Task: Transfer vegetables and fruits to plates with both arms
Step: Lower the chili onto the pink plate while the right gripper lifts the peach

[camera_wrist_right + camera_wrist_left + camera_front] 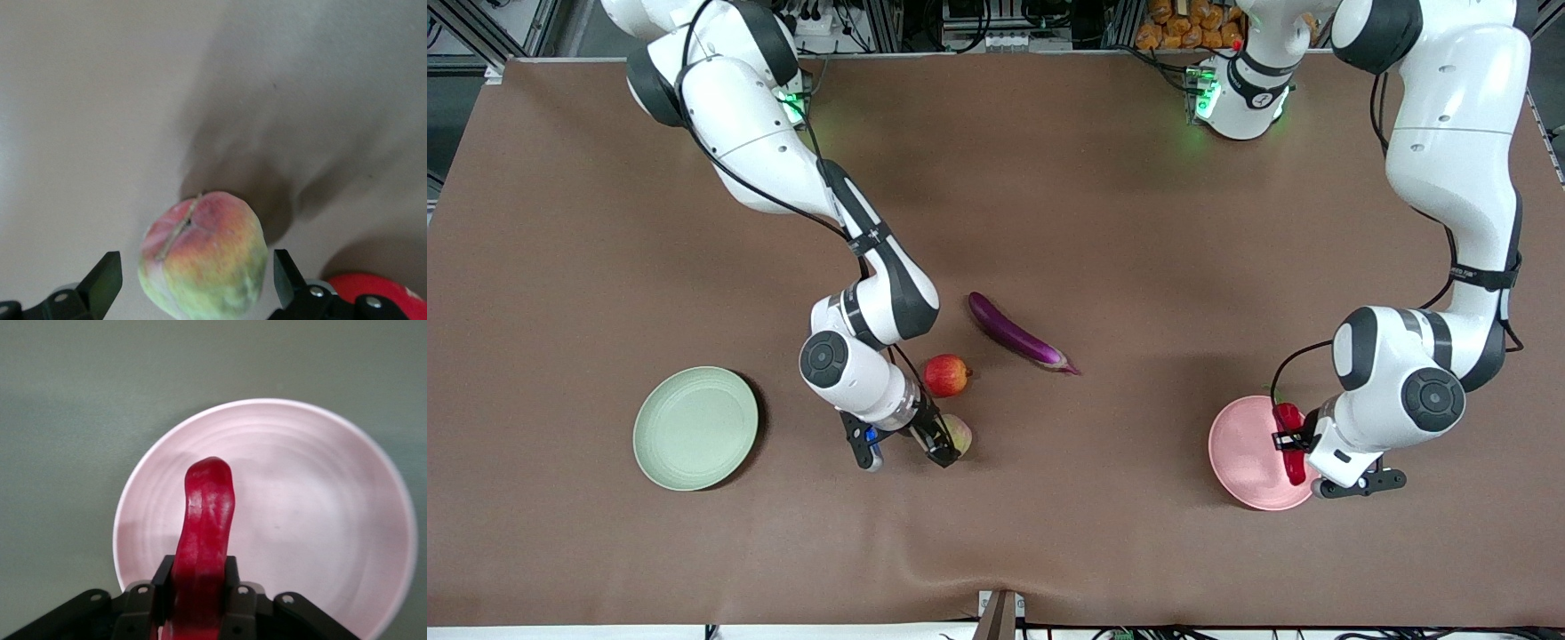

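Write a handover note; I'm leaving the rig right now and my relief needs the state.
Left gripper: opening to release the shiny red chili pepper, over the round pink plate.
Right gripper: open, fingers either side of the pale yellow-pink peach, which is on the table.
Round red pomegranate and long glossy purple eggplant: on the table.
Pale green plate: nothing on it.
Done: nothing plated.
Left: all four.

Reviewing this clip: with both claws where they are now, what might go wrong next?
The right claw is open around the peach with the pomegranate close beside it; closing or lifting carelessly may nudge the pomegranate into a roll.

The left claw is releasing the chili over the pink plate, toward the rim; it might slide off onto the table.
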`<act>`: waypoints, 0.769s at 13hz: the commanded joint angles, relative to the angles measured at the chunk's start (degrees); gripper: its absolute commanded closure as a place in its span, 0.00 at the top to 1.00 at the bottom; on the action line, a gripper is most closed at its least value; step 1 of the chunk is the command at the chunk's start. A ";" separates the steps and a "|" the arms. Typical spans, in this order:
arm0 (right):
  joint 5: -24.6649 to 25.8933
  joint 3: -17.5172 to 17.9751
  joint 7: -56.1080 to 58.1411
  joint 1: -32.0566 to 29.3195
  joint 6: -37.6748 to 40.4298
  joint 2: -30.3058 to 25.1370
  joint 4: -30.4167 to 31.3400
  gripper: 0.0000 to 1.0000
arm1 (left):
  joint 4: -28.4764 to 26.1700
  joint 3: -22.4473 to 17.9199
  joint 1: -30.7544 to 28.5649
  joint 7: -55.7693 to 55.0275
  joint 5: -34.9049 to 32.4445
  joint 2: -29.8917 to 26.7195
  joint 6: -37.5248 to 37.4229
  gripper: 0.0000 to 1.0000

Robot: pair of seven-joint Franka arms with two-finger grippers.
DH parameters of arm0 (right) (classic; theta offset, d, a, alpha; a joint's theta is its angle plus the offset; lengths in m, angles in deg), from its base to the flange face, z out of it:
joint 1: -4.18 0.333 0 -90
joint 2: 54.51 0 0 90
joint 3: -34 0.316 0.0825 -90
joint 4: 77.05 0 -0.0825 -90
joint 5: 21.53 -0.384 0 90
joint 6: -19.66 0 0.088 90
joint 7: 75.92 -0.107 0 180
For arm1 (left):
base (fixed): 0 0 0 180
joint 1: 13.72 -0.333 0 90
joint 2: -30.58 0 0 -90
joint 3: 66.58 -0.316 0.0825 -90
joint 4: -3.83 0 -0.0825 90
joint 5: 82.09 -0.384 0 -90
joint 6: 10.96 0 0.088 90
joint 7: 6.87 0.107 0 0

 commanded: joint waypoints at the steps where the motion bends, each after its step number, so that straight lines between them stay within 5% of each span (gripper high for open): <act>1: 1.31 0.17 1.19 -0.16 -4.21 2.77 -2.42 1.00 | 0.75 0.29 -0.13 -1.01 -0.92 -0.12 0.16 1.00; 2: 1.31 0.17 1.19 0.10 -4.75 3.04 -2.42 1.00 | 0.92 0.46 -0.30 -1.19 -0.83 -0.74 0.16 1.00; 5: 1.31 0.26 1.19 0.02 -4.76 2.86 -2.33 0.45 | 0.84 3.61 0.22 -3.11 -0.66 -4.24 -4.65 1.00; 10: 0.69 0.79 1.19 -4.54 3.27 -4.15 -2.33 0.40 | -1.79 10.74 6.01 -37.78 -0.83 -6.01 -9.34 1.00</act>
